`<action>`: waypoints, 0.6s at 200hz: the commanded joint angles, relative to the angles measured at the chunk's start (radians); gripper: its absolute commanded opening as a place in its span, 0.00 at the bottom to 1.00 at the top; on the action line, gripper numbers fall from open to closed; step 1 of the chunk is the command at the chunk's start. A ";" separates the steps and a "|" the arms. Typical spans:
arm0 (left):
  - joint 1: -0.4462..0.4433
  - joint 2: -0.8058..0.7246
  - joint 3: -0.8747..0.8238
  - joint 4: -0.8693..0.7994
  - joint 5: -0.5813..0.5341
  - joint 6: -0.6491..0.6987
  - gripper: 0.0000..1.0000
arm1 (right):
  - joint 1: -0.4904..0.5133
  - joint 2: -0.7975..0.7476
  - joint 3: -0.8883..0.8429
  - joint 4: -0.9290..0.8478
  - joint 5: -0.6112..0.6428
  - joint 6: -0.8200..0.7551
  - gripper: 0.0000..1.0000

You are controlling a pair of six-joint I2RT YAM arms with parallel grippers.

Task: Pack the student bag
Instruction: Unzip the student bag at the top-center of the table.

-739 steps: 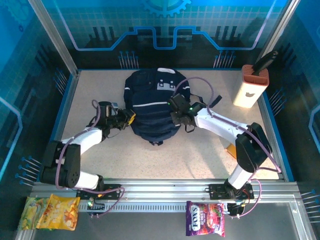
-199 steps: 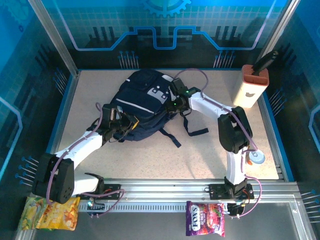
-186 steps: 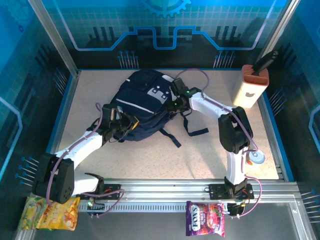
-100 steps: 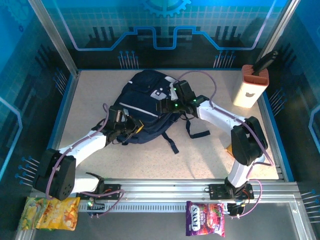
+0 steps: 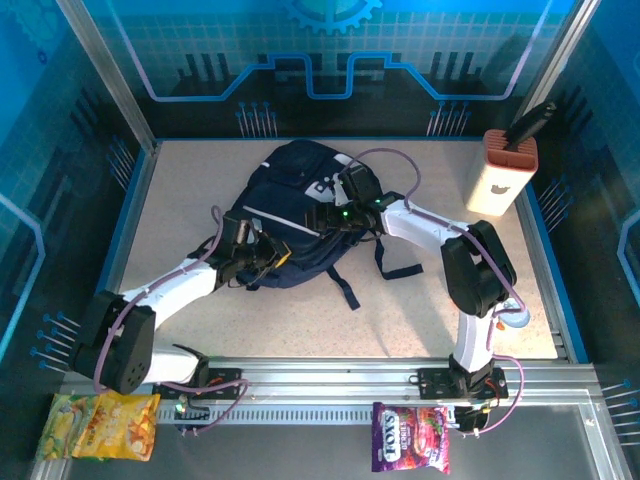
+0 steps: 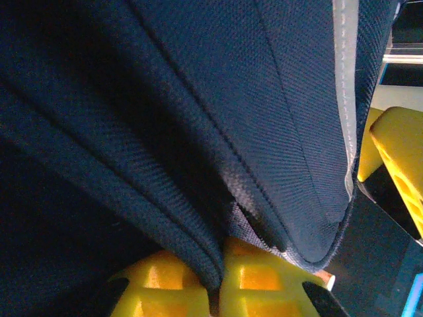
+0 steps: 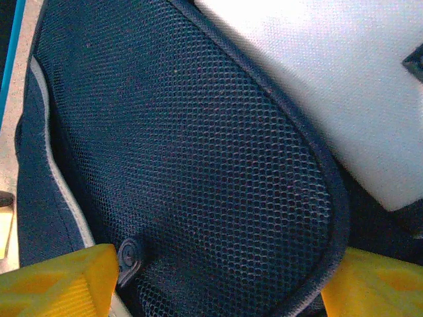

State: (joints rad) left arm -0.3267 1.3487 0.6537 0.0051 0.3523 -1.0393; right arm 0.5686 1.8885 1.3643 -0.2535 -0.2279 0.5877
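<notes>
Left tool [image 6: 220, 281] pinches woven navy fold of the student bag [image 5: 290, 185]; right tool [image 7: 218, 282] gapes empty over its mesh.

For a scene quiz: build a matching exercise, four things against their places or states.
Things: 1 navy striped fabric backpack; 2 cream box with orange top; 3 purple snack packet; 4 left pincer.
Places or states: A far right of the table; B shut on backpack fabric; C middle of the table; D in front of the near rail.
Pairs: 1-C, 2-A, 3-D, 4-B.
</notes>
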 commanded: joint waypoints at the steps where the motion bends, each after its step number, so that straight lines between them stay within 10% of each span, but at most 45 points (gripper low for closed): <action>1: -0.029 0.018 0.041 0.045 0.073 0.051 0.07 | 0.025 -0.013 -0.008 -0.018 -0.107 -0.005 0.79; 37: -0.029 0.033 0.055 0.073 0.067 0.045 0.10 | 0.056 -0.059 -0.046 -0.056 -0.237 -0.097 0.79; 120: -0.029 0.067 0.096 0.062 0.051 0.062 0.14 | 0.062 -0.227 -0.203 -0.065 -0.035 -0.214 0.77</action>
State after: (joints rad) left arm -0.3408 1.4109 0.7143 0.0128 0.3573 -1.0199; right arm 0.6292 1.7050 1.1812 -0.2874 -0.3523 0.4458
